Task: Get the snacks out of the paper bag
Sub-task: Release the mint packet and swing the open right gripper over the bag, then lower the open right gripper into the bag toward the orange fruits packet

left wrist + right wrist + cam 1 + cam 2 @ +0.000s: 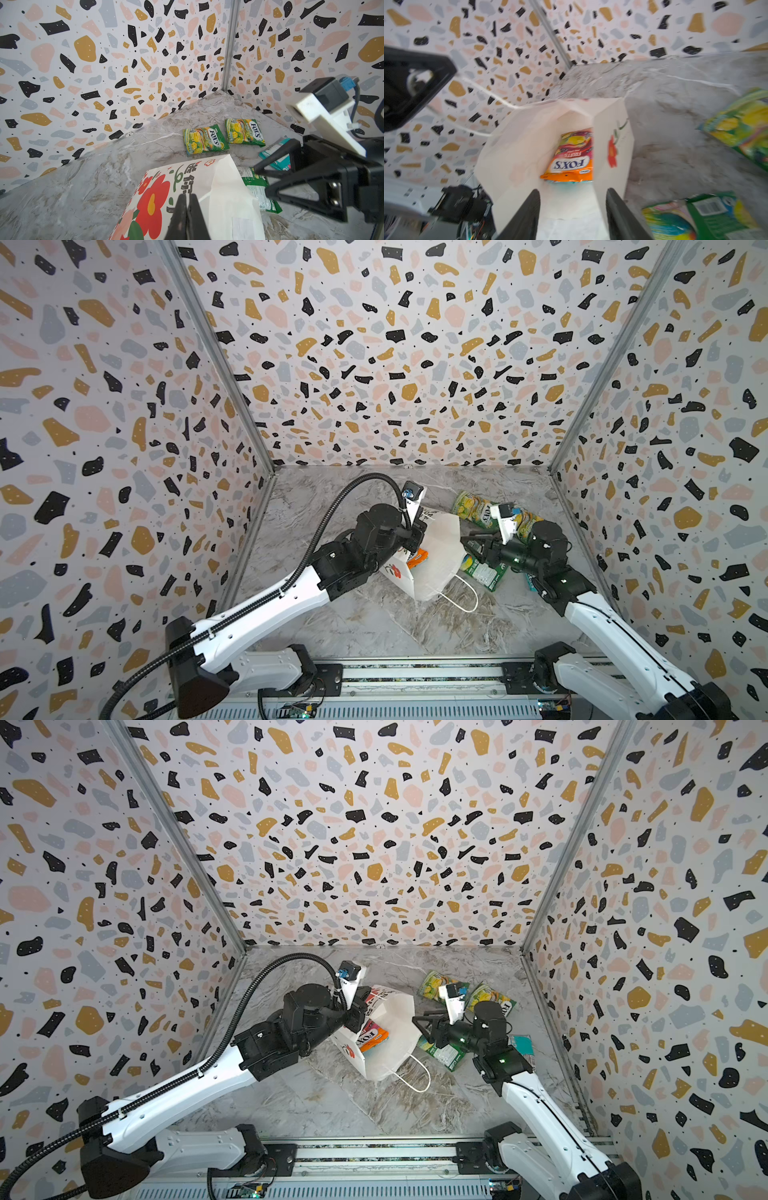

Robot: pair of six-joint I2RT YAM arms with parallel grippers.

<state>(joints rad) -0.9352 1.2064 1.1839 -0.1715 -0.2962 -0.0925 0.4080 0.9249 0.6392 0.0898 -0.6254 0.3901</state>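
**Paper bag [440,556] held tilted above the desk [365,622] by the left hand, mouth facing the right hand [573,190].**

In both top views the bag's long axis runs roughly left to right, with the mouth toward frame right. The left hand [187,199], fingers pressed together, clamps the bag's edge beside a panel printed with red flowers and black brush characters. The right hand's fingers stand apart at the mouth. Inside leans an orange pouch [571,162] reading "FOX'S" and "FRUITS", upside down in the right wrist view. Near the far right corner a green-yellow pouch [204,140] and a second green-yellow pouch [244,131], both marked "FOX'S SPRING TEA", lie side by side. A darker green pouch [253,187] lies barcode side up against the bag. A teal pouch [523,1045] is largely hidden by the right arm. Open desk lies at the lower middle of both top views.
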